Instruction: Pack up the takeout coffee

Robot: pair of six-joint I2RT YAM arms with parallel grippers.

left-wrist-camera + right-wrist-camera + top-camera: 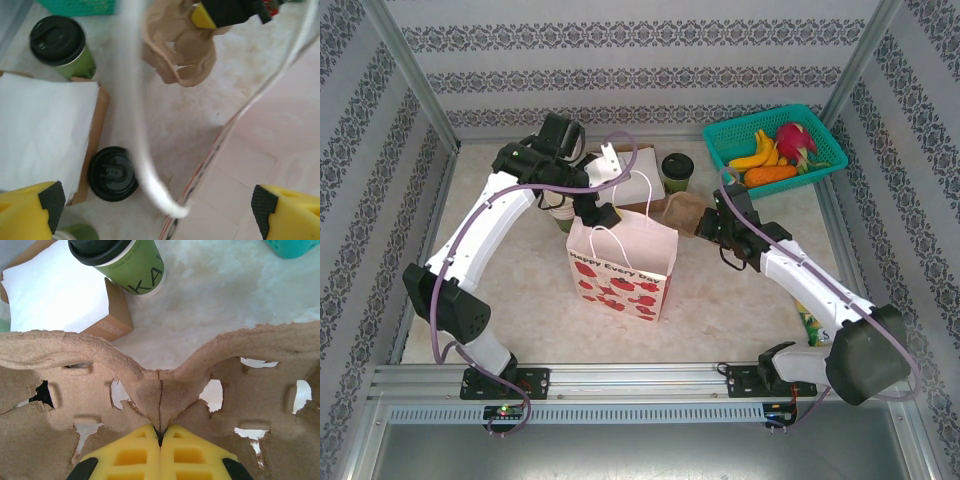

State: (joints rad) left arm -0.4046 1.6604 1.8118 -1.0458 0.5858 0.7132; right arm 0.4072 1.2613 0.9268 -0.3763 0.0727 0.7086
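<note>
One coffee (677,172) stands upright in the upper middle of the top view, on the table just right of a box (625,185) topped with white paper. It is apart from both grippers. Just below and to its right lies the carrier (686,210). The right gripper (160,436) pinches the carrier's central ridge, its jaws closed tight on the cardboard. The bag (620,262) stands open at centre frame. The left gripper (160,212) hovers over the bag's upper-left rim, jaws spread wide and empty, and a white handle (142,150) crosses the wrist view between them. A second black lid (112,173) sits beside the box's corner; what lies under it I cannot tell. A teal basket (775,150) of fruit sits at upper right. The table (540,320) is pale and mottled. Striped, patterned walls (620,40) close it in.
</note>
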